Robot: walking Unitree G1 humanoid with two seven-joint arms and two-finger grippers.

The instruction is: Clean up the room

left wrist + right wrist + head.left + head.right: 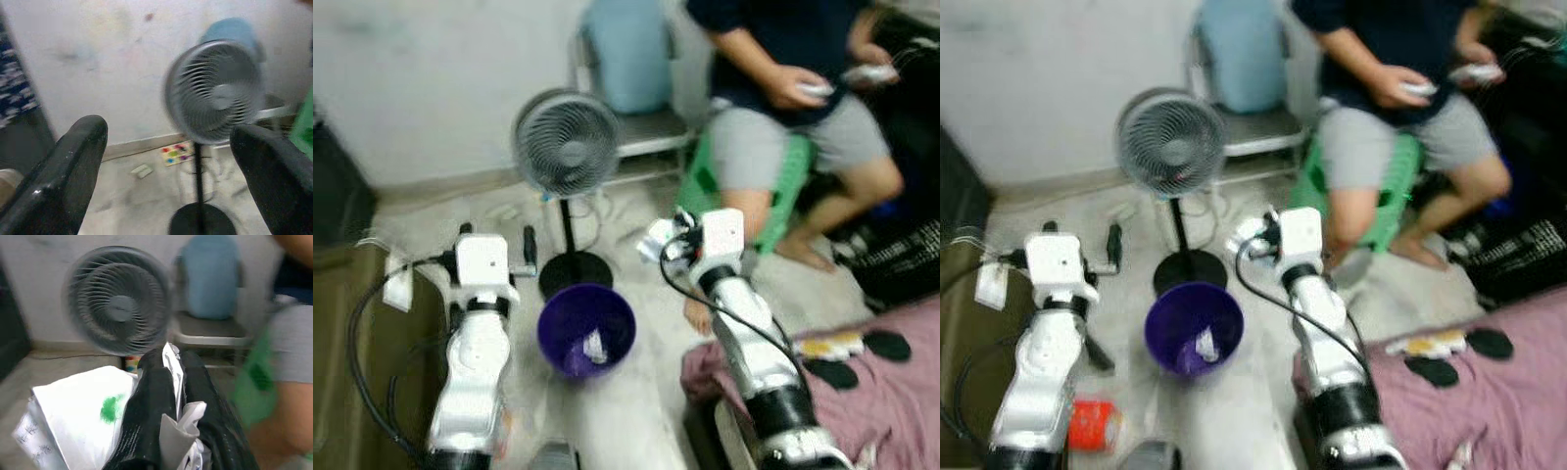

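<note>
Blankets [891, 401] in pink lie at four o'clock, nearest the robot, with dark slippers [886, 345] on them. At ten o'clock a red can [1092, 426] rests on the floor [626, 411] beside the left arm. Dead ahead at twelve o'clock stands a purple bin [586, 329] between the two arms, a scrap of white paper inside it.

The right gripper [168, 382], at one o'clock of the bin, has its fingers pinched tight on a crumpled white wrapper [78, 416] marked with a green blotch. The left gripper [171, 161], at ten o'clock of the bin, has its fingers [73, 166] spread wide with nothing between them.

Past the bin rises a grey fan [567, 143] on a black stand. Farther still, at two o'clock, a person [783, 88] sits on a green stool [783, 186], and a blue cushion [625, 54] rests on a chair by the wall.
</note>
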